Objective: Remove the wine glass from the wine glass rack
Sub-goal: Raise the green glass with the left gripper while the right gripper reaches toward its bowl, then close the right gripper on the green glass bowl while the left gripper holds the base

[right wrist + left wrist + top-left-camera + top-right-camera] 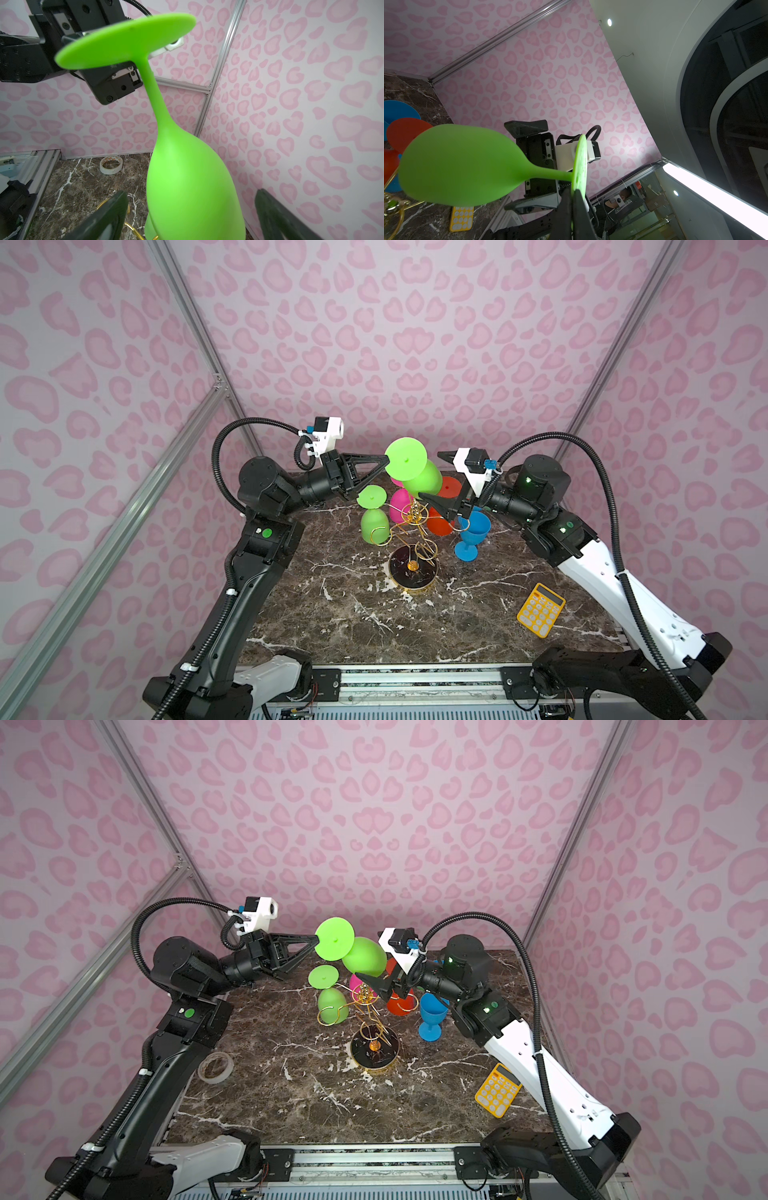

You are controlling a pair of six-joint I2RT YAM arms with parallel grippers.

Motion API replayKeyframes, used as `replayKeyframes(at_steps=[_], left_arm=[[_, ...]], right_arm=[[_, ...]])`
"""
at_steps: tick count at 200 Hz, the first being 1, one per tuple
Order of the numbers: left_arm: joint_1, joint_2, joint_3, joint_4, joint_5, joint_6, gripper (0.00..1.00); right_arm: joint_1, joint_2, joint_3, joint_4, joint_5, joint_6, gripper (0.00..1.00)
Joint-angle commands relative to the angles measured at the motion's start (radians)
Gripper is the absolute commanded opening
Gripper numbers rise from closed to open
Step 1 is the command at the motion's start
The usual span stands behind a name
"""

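Note:
A green wine glass hangs upside down and tilted, its rim close over the top of the gold wire wine glass rack. My left gripper is shut on the edge of the glass's round foot. In the right wrist view the wine glass fills the space between the jaws of my right gripper, which is open, one finger on each side of the bowl, apart from it. The left wrist view shows the wine glass side-on.
On the rack hang another green glass, a pink glass and a red glass. A blue glass stands beside the rack's black base. A yellow calculator lies front right, a tape roll at the left.

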Motion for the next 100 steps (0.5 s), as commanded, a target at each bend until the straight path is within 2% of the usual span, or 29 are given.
replayKeyframes(at_steps=[1, 100], left_arm=[[0.002, 0.006, 0.015, 0.081, -0.002, -0.018, 0.04], [-0.001, 0.040, 0.023, 0.131, -0.009, -0.061, 0.04]], right_arm=[[0.001, 0.029, 0.016, 0.058, -0.014, -0.003, 0.97], [0.005, 0.109, 0.047, 0.115, -0.016, 0.018, 0.97]])
